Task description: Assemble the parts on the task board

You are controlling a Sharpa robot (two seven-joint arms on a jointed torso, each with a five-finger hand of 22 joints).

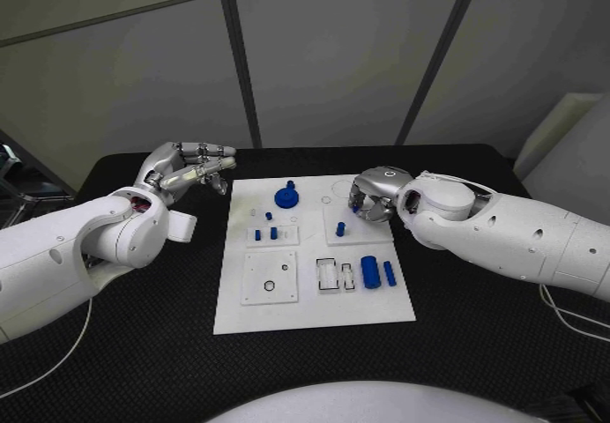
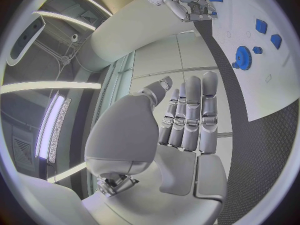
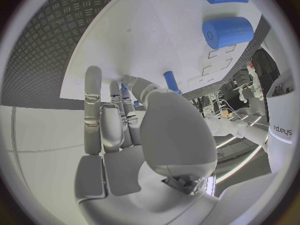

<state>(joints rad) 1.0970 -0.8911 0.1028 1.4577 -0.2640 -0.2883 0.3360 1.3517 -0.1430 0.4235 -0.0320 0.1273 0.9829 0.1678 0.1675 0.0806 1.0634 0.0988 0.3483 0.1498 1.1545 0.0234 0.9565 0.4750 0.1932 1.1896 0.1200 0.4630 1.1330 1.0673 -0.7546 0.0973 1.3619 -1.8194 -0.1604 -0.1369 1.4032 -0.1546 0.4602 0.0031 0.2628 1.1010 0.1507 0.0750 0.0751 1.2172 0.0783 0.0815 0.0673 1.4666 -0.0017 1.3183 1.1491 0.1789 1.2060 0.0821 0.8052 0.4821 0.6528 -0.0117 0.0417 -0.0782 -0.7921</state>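
The flat white task board point(image 1: 318, 308) lies in the middle of the black table point(image 1: 152, 352). Small blue plastic parts sit on it: a round blue gear point(image 1: 288, 196) near the far edge, a thick blue cylinder point(image 1: 370, 270) on the right side, and a little blue peg point(image 1: 341, 230) standing up. The left robot hand point(image 1: 190, 169) floats off the board's left far corner, fingers straight, holding nothing. The right robot hand point(image 1: 371, 196) is low over the board's far right part, near the peg; its fingers are closing on another small blue peg.
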